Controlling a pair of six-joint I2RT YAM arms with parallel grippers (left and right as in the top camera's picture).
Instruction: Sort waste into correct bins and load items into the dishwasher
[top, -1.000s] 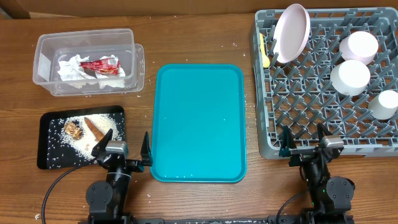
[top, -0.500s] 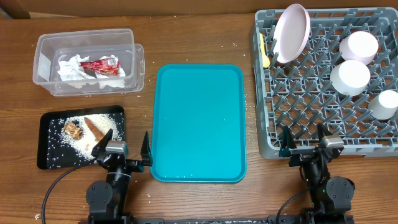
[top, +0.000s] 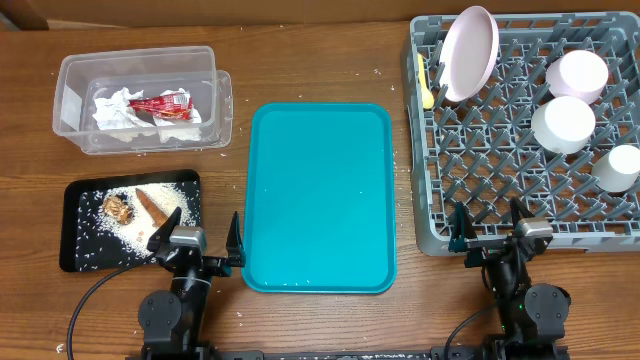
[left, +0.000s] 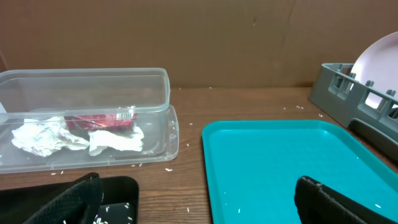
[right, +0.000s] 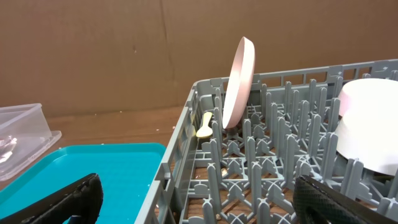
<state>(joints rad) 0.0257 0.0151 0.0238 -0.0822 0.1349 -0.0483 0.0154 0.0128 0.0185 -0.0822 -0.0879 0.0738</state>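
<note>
The clear tub holds crumpled napkins and a red wrapper. The black tray carries rice grains, a brown stick and a brown lump. In the grey rack stand a plate, a yellow spoon, two bowls and a cup. My left gripper hangs open and empty between the black tray and the teal tray. My right gripper is open and empty over the rack's near edge.
A large teal tray lies bare in the middle of the table. Stray rice grains dot the wood around the tub and the teal tray. A brown cardboard wall stands behind the table.
</note>
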